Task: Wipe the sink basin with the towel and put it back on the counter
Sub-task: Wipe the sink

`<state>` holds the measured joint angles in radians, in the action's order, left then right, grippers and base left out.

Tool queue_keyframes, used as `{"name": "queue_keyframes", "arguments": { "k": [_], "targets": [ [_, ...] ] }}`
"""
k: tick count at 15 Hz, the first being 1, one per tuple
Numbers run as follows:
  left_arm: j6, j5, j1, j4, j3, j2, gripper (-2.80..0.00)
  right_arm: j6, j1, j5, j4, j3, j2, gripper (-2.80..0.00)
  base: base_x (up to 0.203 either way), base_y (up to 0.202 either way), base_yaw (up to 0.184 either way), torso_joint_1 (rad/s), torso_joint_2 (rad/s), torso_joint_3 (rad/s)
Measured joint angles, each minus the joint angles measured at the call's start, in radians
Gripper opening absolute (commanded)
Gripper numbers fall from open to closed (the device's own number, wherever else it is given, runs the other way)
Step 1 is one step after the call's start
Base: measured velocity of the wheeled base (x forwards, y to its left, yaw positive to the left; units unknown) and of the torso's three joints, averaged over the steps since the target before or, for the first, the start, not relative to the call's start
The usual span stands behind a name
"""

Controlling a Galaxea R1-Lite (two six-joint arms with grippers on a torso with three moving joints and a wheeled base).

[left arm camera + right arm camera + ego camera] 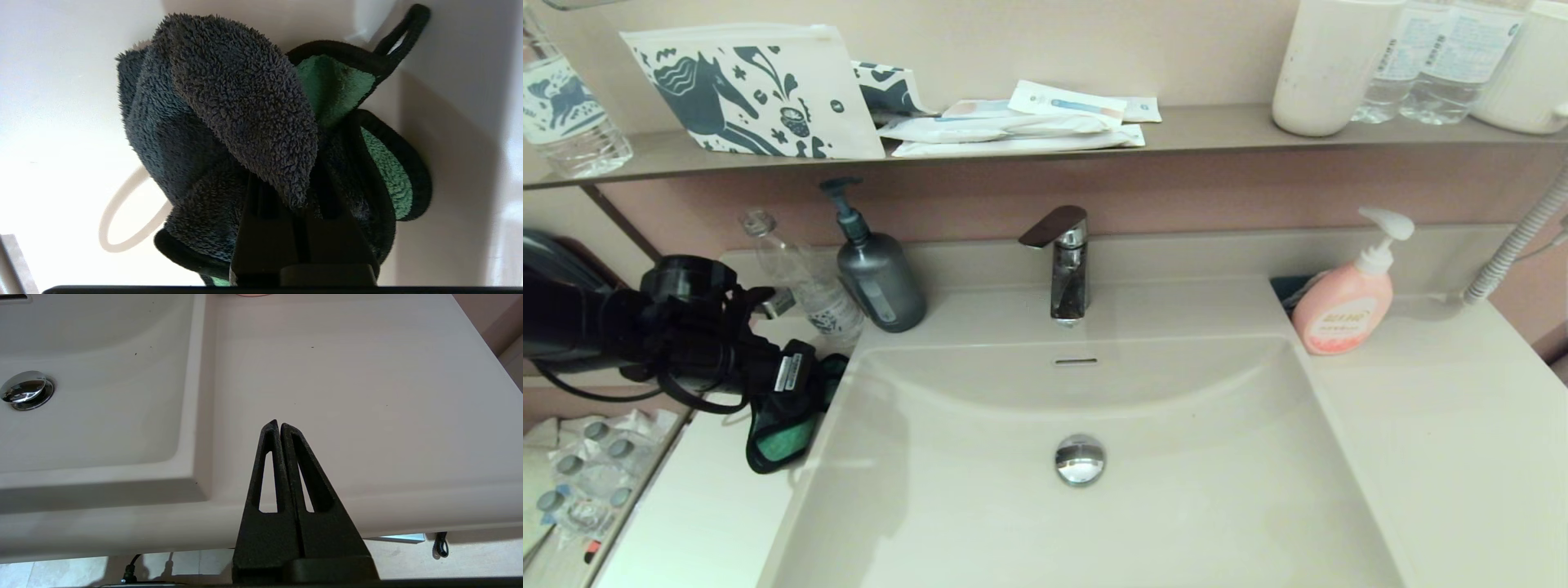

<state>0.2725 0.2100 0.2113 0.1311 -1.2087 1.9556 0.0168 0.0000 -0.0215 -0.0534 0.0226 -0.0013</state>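
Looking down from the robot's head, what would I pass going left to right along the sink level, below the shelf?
Left pincer clutching the towel → clear bottle → grey pump bottle → faucet → pink soap dispenser → white hose.

Pinkish-beige wall [1217,192], brown-grey wall shelf [1217,122] above — chrome faucet [1066,261], pale tiled floor [53,571] below

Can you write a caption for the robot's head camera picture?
Left gripper holds the towel over the counter beside the sink basin.
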Motion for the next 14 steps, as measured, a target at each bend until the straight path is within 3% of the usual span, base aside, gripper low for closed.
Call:
{"name": "queue_keyframes", "arguments": {
  "k": [6, 9, 14],
  "targets": [
    [-0.087, 0.002, -0.054, 0.037, 0.008, 0.006, -2.80, 0.000, 0.000, 0.000, 0.000, 0.000, 0.000, -2.80, 0.000, 0.000, 0.000, 0.000, 0.00, 0.000],
    [-0.079, -0.001, -0.056, 0.035, 0.082, -0.012, -2.80, 0.000, 0.000, 0.000, 0.000, 0.000, 0.000, -2.80, 0.000, 0.000, 0.000, 0.000, 0.00, 0.000],
    [-0.014, -0.002, 0.049, 0.049, 0.239, -0.101, -2.80, 0.000, 0.000, 0.000, 0.000, 0.000, 0.000, -2.80, 0.000, 0.000, 0.000, 0.000, 0.00, 0.000]
  ]
}}
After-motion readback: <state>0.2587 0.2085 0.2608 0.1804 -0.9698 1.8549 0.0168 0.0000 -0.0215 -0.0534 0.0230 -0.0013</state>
